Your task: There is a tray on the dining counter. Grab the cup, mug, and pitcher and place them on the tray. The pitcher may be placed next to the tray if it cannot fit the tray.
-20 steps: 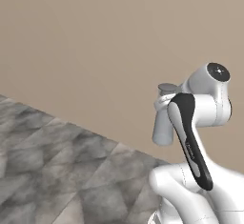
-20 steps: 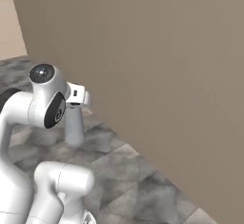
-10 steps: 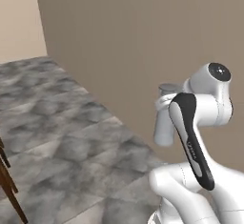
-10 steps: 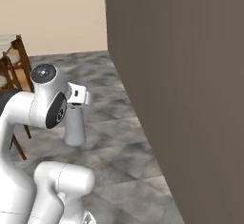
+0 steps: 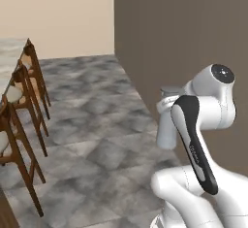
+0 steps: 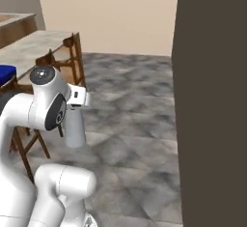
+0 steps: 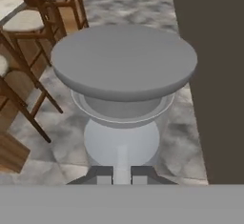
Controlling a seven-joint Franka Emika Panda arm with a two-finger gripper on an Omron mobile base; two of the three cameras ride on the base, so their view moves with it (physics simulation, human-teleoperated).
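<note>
Gripping the grey pitcher [image 7: 123, 70] near its top, gripper [image 7: 122, 174] nearly closed on it; carried upright above the tiled floor [image 5: 97, 125], beside the dark wall [image 6: 212, 100], near the stools [image 5: 19, 120].

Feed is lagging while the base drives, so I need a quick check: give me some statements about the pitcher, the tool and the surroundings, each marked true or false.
1. The tool is shut on the pitcher. True.
2. The pitcher stands on the floor. False: it hangs in the air, carried upright.
3. Wooden stools stand along the dining counter. True.
4. The pitcher is red. False: it is plain grey.
5. A corner of the blue tray shows on the counter. True.
</note>
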